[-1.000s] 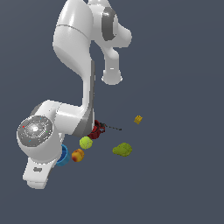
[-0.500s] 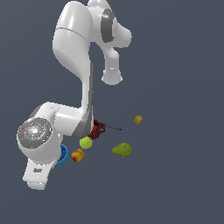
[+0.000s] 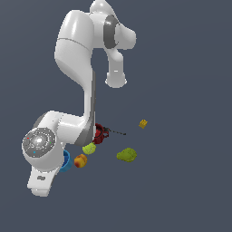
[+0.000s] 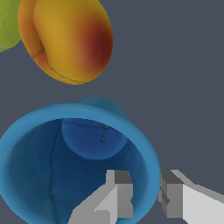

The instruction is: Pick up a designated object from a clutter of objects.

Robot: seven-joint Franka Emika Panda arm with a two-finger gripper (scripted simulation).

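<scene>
Clutter (image 3: 104, 142) rests on plain dark grey floor (image 3: 181, 181).

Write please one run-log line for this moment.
phase: grasp | target: blue cup | fingers: straddle cup wall, one inside, one outside | contact: unclear | neighbour: orange-red fruit, apart from cup

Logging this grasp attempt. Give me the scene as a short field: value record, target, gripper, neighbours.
target: blue cup, upright, mostly hidden by the arm in the exterior view
gripper: gripper, one finger inside the cup, one outside, straddling the wall
contact: cannot tell if the fingers press the wall
nearest neighbour: orange-red fruit, close beside the cup
others: yellow-green ball, dark red mug, green lumpy shape, yellow block
</scene>
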